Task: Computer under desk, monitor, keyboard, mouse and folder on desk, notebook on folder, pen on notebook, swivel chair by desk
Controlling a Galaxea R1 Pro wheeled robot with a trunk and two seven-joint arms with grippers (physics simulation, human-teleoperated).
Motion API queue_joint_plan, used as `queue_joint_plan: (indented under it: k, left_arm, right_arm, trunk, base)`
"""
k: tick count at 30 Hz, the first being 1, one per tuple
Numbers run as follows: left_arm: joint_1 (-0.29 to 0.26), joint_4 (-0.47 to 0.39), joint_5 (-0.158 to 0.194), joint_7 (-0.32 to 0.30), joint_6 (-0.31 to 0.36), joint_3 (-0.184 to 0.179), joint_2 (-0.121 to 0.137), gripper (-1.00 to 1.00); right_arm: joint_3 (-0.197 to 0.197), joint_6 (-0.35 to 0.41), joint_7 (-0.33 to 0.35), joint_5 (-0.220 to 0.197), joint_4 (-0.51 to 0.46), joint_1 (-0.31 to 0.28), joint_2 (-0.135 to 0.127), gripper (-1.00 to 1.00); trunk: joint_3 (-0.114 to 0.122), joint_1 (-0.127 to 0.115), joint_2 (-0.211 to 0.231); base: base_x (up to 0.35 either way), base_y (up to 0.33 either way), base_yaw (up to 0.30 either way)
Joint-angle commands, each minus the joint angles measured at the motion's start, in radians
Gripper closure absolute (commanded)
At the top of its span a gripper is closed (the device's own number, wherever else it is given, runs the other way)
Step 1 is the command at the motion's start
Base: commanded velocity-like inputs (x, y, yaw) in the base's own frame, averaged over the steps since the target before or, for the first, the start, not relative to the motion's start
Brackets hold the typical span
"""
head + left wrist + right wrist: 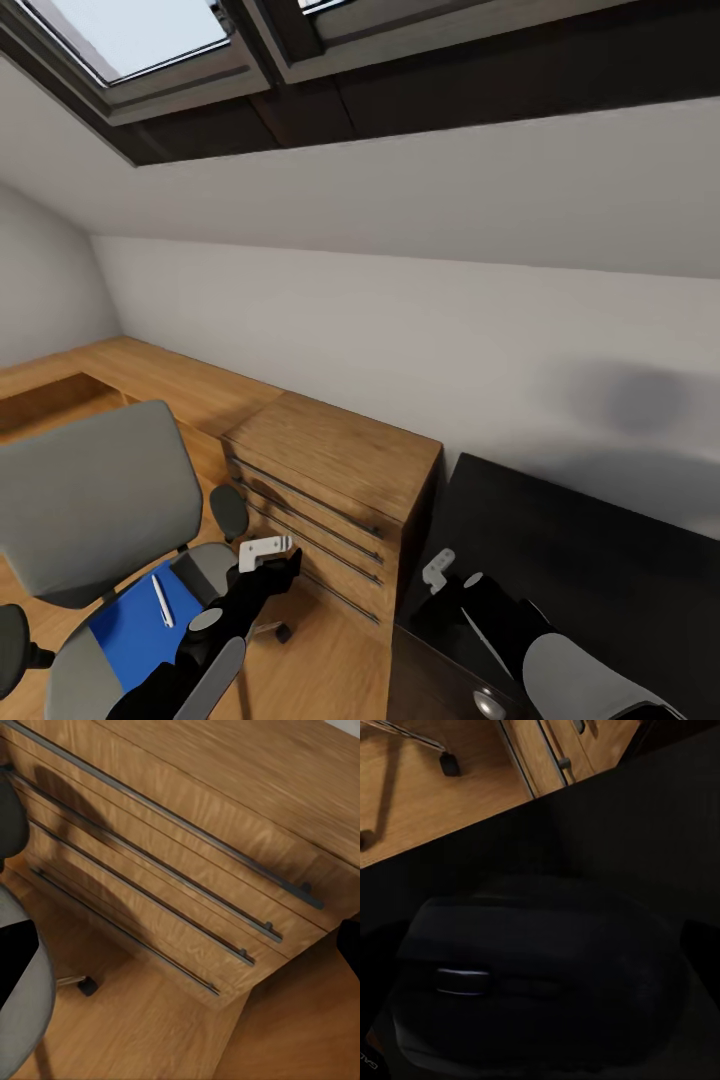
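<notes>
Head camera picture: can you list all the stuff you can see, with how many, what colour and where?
swivel chair: one, grey, lower left on the wooden floor
folder: one, blue, on the chair seat
pen: one, white, on the folder
drawer unit: one, wooden with dark handles, centre by the wall
desk: one, black, lower right
mouse: one, black, on the desk, close under the right wrist camera
skylight: blue-white, top left
left pincer: white, near the chair
right pincer: white, over the desk

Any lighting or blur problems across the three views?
Head view: evenly lit, strong wide-angle tilt; soft shadow blotches on the white wall above the black desk. Left wrist view: sharp, the chair's shadow lying across the wooden drawers. Right wrist view: badly underexposed, the dark mouse close-up and soft against the black surface, hard to make out.
</notes>
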Motion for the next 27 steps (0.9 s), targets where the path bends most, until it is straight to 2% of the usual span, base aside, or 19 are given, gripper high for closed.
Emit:
queue_joint_plan:
  k: [1, 14, 15, 24, 27]
  left_arm:
    - [-0.001, -0.002, 0.008, 0.009, 0.002, -0.003, 0.001, -1.0]
    - [-0.001, -0.002, 0.008, 0.009, 0.002, -0.003, 0.001, -1.0]
    - [-0.001, -0.001, 0.008, 0.009, 0.002, -0.003, 0.001, -1.0]
    - [-0.001, -0.002, 0.009, 0.009, 0.002, -0.003, 0.001, -1.0]
    - [-0.001, -0.002, 0.009, 0.009, 0.002, -0.003, 0.001, -1.0]
  right_arm:
    - [0.001, 0.005, 0.005, 0.007, -0.001, 0.0, 0.0, 1.0]
    - [0.027, 0.005, 0.005, 0.007, -0.001, 0.0, 0.0, 1.0]
    - [0.027, 0.005, 0.005, 0.007, -0.001, 0.0, 0.0, -1.0]
    - [0.027, 0.005, 0.005, 0.007, -0.003, 0.0, 0.0, -1.0]
    - [0.027, 0.005, 0.005, 0.007, -0.003, 0.0, 0.0, -1.0]
  trunk:
    - [-0.002, 0.0, -0.001]
    - [-0.002, 0.0, -0.001]
    - [-0.002, 0.0, -0.001]
    - [-0.002, 0.0, -0.001]
    - [0.008, -0.011, 0.02]
  base:
    - [0.0, 0.002, 0.0]
    - [0.0, 0.0, 0.0]
    - [0.0, 0.0, 0.0]
    - [0.0, 0.0, 0.0]
    - [0.0, 0.0, 0.0]
